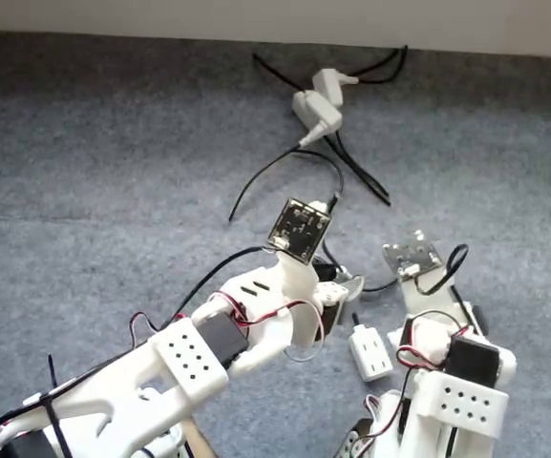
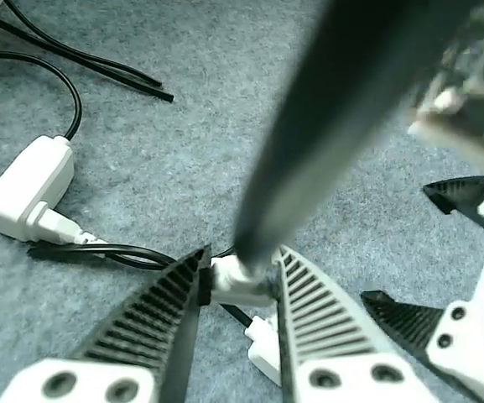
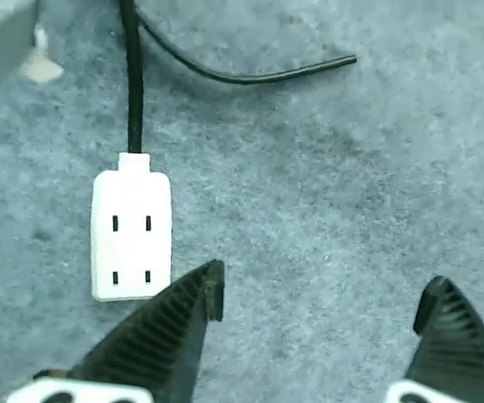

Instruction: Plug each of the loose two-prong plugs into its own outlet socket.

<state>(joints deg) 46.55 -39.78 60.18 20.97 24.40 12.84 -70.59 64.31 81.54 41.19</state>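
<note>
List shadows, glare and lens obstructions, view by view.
High view: soft light, no glare on carpet. Left wrist view: dark cord from the white plug in the left gripper blocks the middle. Right wrist view: outlet block evenly lit.

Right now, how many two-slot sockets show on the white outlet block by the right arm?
2. On the outlet block, one socket sits near the cord, the other near the free end. Hidden sides may hold more.

One white plug held, three white socket blocks lying loose.
A small white plug (image 2: 240, 284) on a black cord sits pinched in the left gripper (image 2: 242, 262). A white rectangular socket block (image 3: 131, 237) lies flat nearby, its slots facing up and unfilled. Two more white blocks lie farther off among black cords.
</note>
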